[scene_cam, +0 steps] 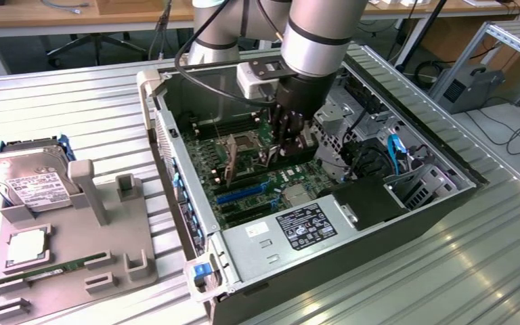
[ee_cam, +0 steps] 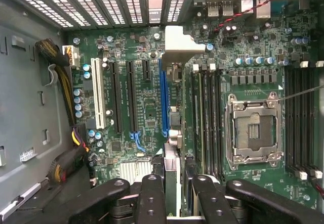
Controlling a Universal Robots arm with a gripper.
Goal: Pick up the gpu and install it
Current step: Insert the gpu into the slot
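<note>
My gripper (ee_cam: pixel 173 186) is shut on the gpu (ee_cam: pixel 174 77), which I see edge-on in the wrist view. Its silver end bracket (ee_cam: pixel 178 44) points toward the vented rear wall of the case. The card hangs above the motherboard (ee_cam: pixel 147 107), right beside the long blue expansion slot (ee_cam: pixel 163 97); I cannot tell whether it touches the slot. In the exterior view the gripper (scene_cam: pixel 283 150) reaches down into the open computer case (scene_cam: pixel 181 196), over the middle of the board near the processor socket (scene_cam: pixel 242 152).
Inside the case are the empty processor socket (ee_cam: pixel 253 128), memory slots (ee_cam: pixel 207 118), cable bundles (ee_cam: pixel 71 133) and the power supply (scene_cam: pixel 300 227). At the exterior view's left, a grey fixture (scene_cam: pixel 79 250) holds a hard drive (scene_cam: pixel 25 175), a processor (scene_cam: pixel 27 247) and a RAM stick (scene_cam: pixel 38 274).
</note>
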